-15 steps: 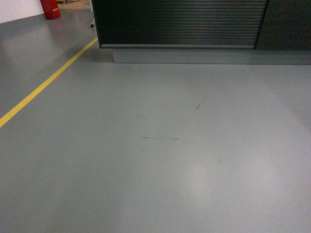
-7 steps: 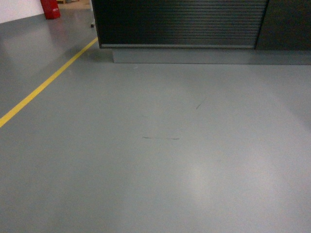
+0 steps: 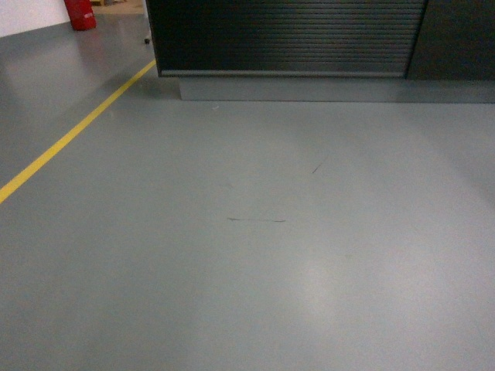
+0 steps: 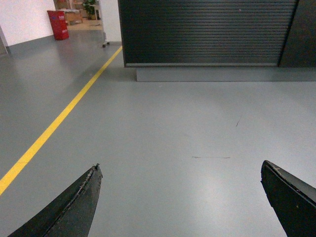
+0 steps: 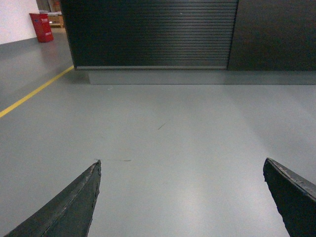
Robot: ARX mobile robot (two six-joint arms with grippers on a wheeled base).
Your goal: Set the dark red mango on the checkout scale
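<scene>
The checkout stands ahead across the grey floor, a dark counter with a ribbed front panel and a grey plinth. It also shows in the left wrist view as the checkout and in the right wrist view as the checkout. Only its front face is in view; its top is cut off. The dark red mango and the scale are out of view. My left gripper is open with only floor between its fingers. My right gripper is open the same way, holding nothing.
A yellow floor line runs diagonally on the left toward the counter's left corner. A red bin stands far back left by a white wall. A plain dark panel continues to the right of the ribbed front.
The view has not moved; floor scuffs sit in the same place as a second ago. Nothing differs.
</scene>
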